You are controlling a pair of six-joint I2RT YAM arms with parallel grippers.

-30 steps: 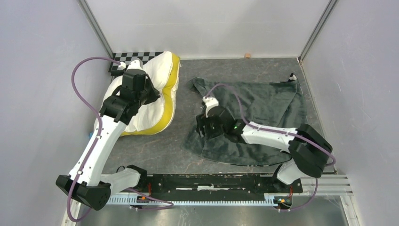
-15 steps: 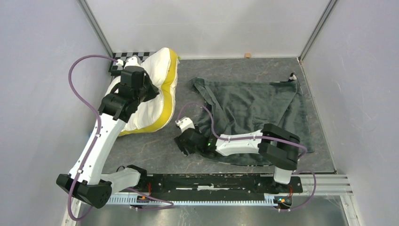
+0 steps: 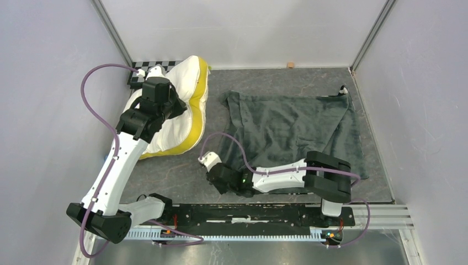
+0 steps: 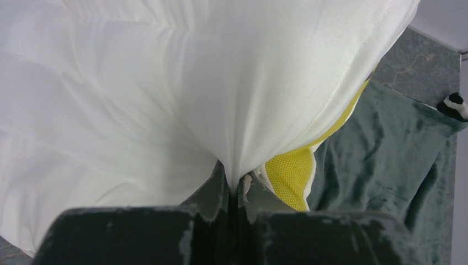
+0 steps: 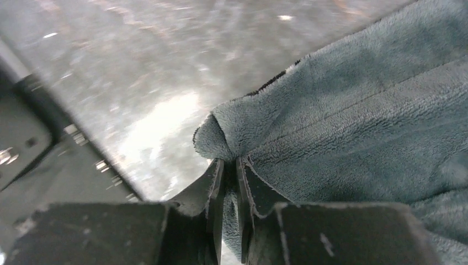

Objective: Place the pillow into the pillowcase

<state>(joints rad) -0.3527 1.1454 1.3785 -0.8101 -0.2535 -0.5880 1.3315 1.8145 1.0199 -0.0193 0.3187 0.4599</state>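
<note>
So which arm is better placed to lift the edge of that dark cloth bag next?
The right, probably: the right gripper is pinched on the pillowcase at its near-left corner, while the left gripper is clamped on the pillow, off to the side.

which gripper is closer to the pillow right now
Left. The left gripper is shut on a fold of the pillow at the back left. The right gripper is away from it, pinching the near-left corner of the pillowcase.
</note>
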